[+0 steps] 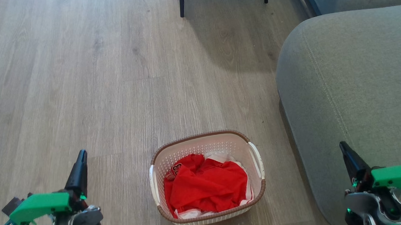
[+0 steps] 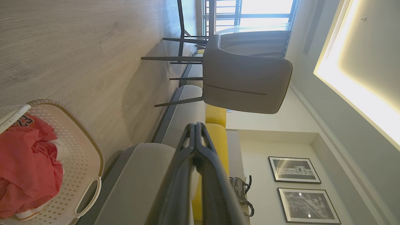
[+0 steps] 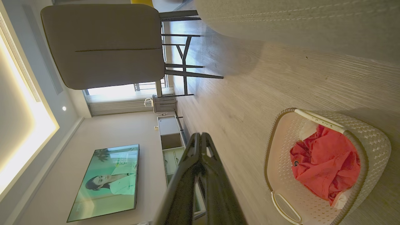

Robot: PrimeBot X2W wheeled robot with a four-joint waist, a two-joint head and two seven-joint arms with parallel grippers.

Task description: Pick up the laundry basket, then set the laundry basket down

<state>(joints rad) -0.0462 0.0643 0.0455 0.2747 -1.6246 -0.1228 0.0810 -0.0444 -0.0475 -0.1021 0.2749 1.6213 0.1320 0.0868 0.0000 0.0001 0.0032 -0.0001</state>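
The cream-white laundry basket (image 1: pixel 223 145) with a brown braided rim stands on the wood floor at the bottom middle of the head view, holding red and white clothes (image 1: pixel 205 185). A white handle sits on each short side. My left gripper (image 1: pixel 81 158) is shut, well to the left of the basket and apart from it. My right gripper (image 1: pixel 343 147) is shut too, over the sofa's edge to the right. The basket (image 2: pixel 79 150) appears at the lower left of the left wrist view, to the left of my shut left gripper (image 2: pixel 196 125). It (image 3: pixel 368 137) appears at the lower right beside my right gripper (image 3: pixel 200 135).
A grey sofa (image 1: pixel 352 92) fills the right side, close to the basket's right handle. Dark chair legs (image 1: pixel 182 2) stand at the far end of the floor. A grey chair (image 2: pixel 247 84), yellow cushions (image 2: pixel 215 116) and a wall screen (image 3: pixel 106 181) lie further off.
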